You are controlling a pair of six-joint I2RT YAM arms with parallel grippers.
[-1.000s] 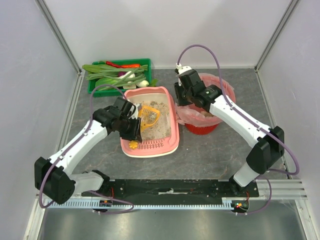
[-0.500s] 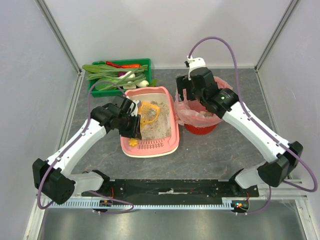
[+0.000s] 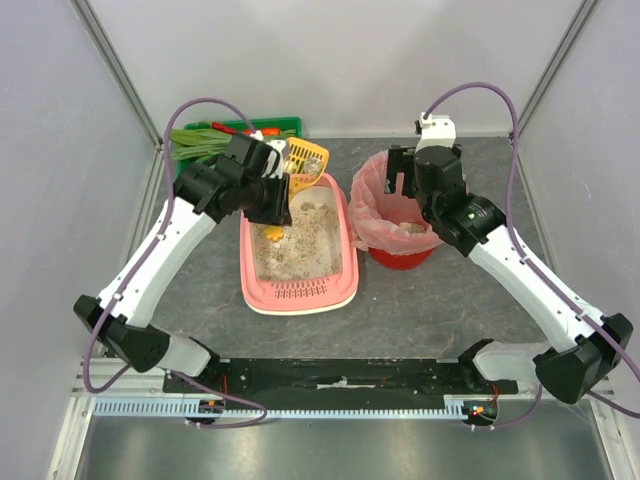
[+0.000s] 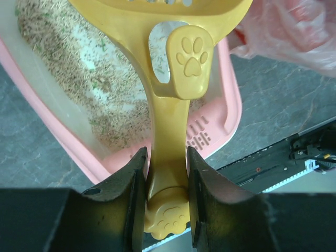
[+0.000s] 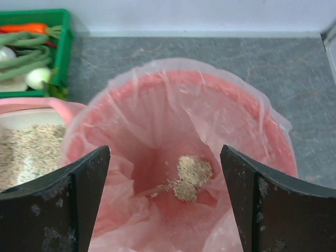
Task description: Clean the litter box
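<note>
- i see the left end effector clamped on the yellow scoop handle, near the far end of the litter box.
- the litter box sits left of centre on the bench, long axis near-to-far, slotted ledge toward the arm bases.
- right end effector: fingers wide apart above the red bin.

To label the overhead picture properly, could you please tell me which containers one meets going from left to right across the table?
Green vegetable crate → pink litter box → red bin lined with a pink bag.
</note>
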